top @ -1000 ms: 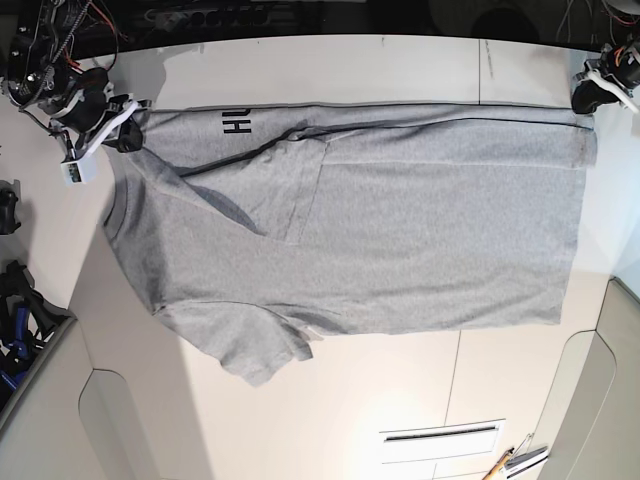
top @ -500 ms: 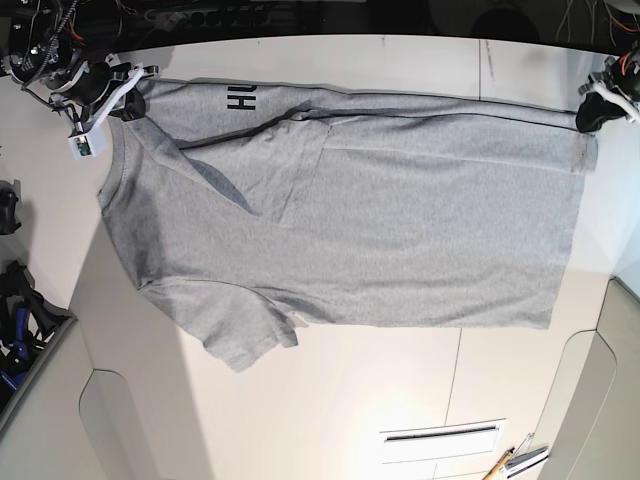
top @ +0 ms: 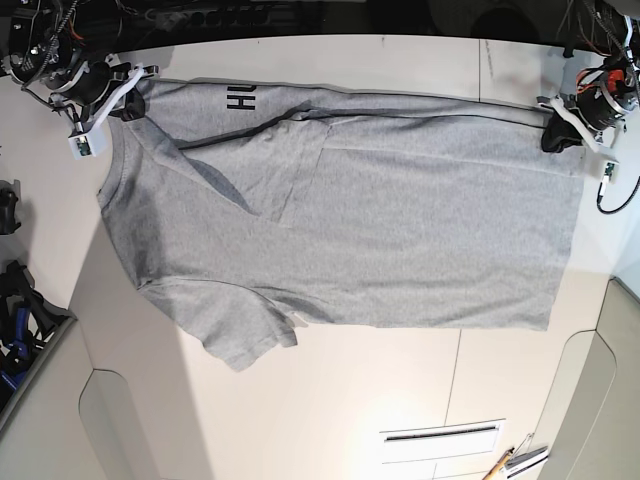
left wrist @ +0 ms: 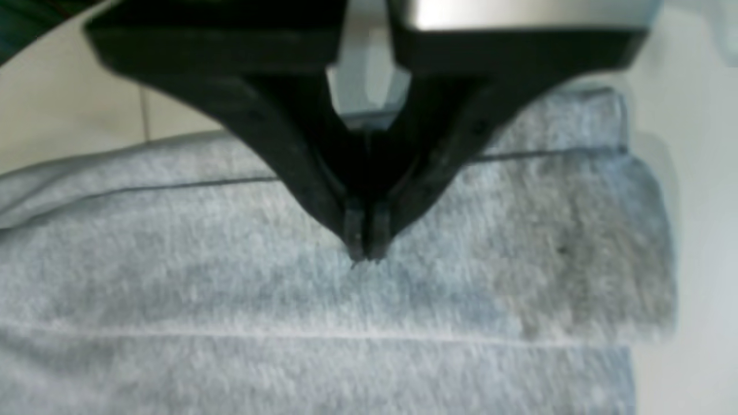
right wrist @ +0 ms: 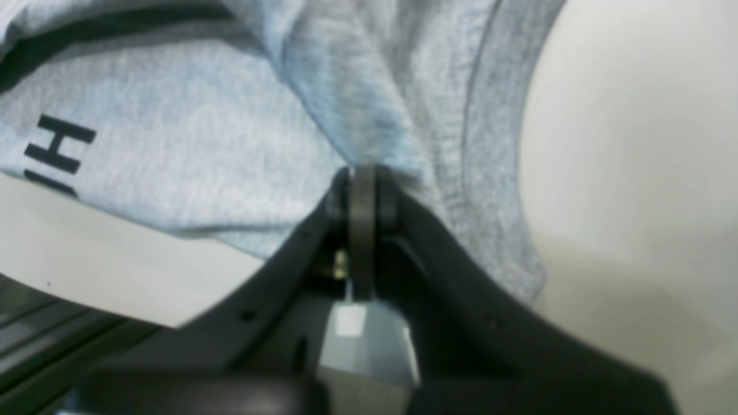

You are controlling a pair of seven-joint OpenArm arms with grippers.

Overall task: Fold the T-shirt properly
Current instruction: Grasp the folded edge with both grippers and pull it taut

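T-shirt (top: 380, 220) with black letters "HU" (top: 240, 97) legible, both jaws clamped on its cloth.

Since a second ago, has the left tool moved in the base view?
Yes. The left tool has come inward from the table's far corner, over the T-shirt hem, farther from the table edge; its jaws are shut on the fabric.
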